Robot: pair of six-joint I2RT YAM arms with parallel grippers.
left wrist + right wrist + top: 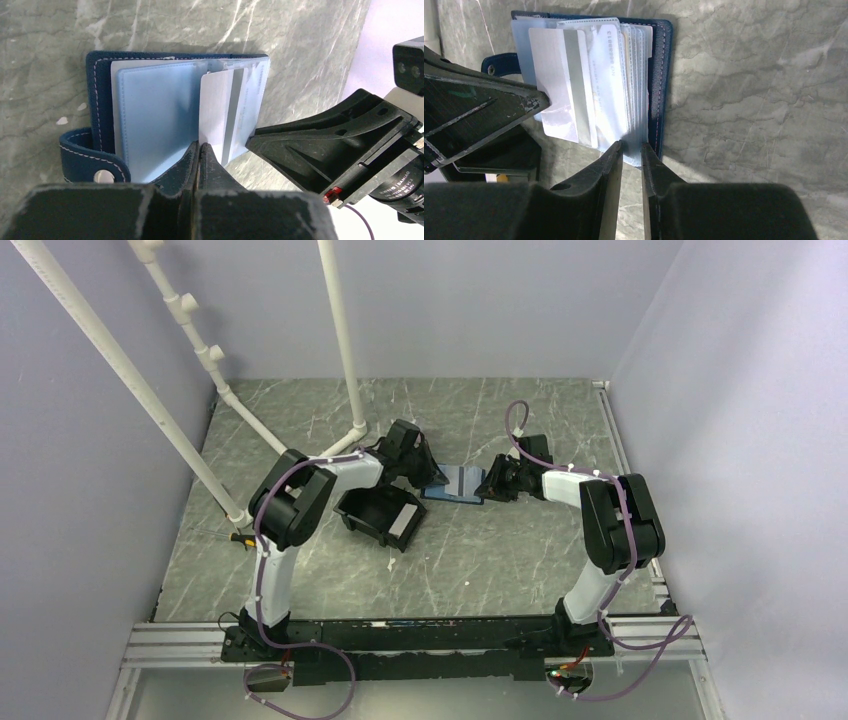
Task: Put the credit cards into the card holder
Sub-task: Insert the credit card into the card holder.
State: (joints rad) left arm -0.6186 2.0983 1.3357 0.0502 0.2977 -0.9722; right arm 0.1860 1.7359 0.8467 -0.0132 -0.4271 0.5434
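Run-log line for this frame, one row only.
stage: card insertion | left gripper: shut on pale card | right gripper: pinching edge of clear sleeves | card holder: open on table

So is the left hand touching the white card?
Touching. The left wrist view shows the left hand shut on the white card: the card's near edge runs straight into the closed fingertips, with no gap.

card holder [96, 85] — navy, open flat, pale-blue sleeves fanned; whitish card [215, 110] — silver-striped, overhanging sleeve edge
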